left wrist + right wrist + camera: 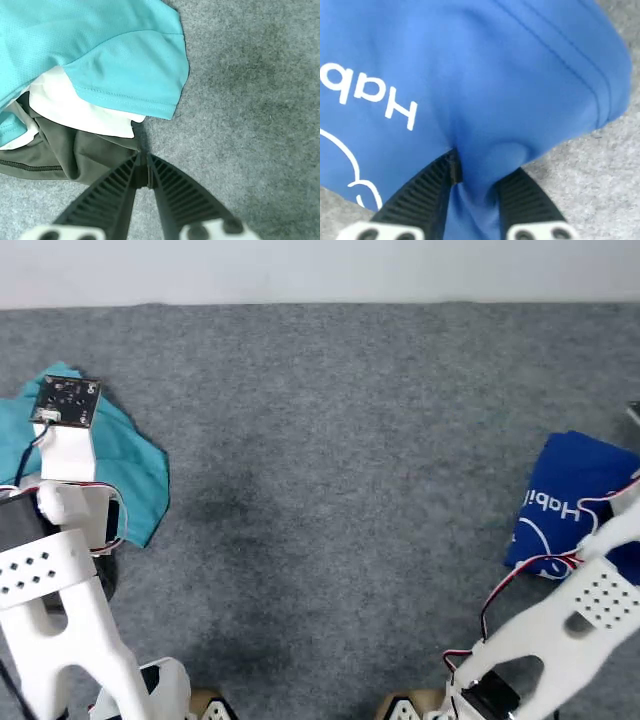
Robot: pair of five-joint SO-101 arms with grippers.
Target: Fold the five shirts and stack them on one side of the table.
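A stack of shirts lies at the table's left edge, with a teal shirt [135, 465] [100, 45] on top. Below it are a white shirt [75, 110] and a dark olive shirt [75, 155]. My left gripper [144, 164] is shut with nothing in it, its tips at the stack's near corner over the grey felt. A blue shirt [575, 490] [470, 75] with white print lies bunched at the right edge. My right gripper [482, 172] is shut on a fold of the blue shirt.
The table [350, 440] is covered in grey felt, with a wide bare stretch between the two shirt piles. A pale wall runs along the far edge. Both arm bases stand at the near edge.
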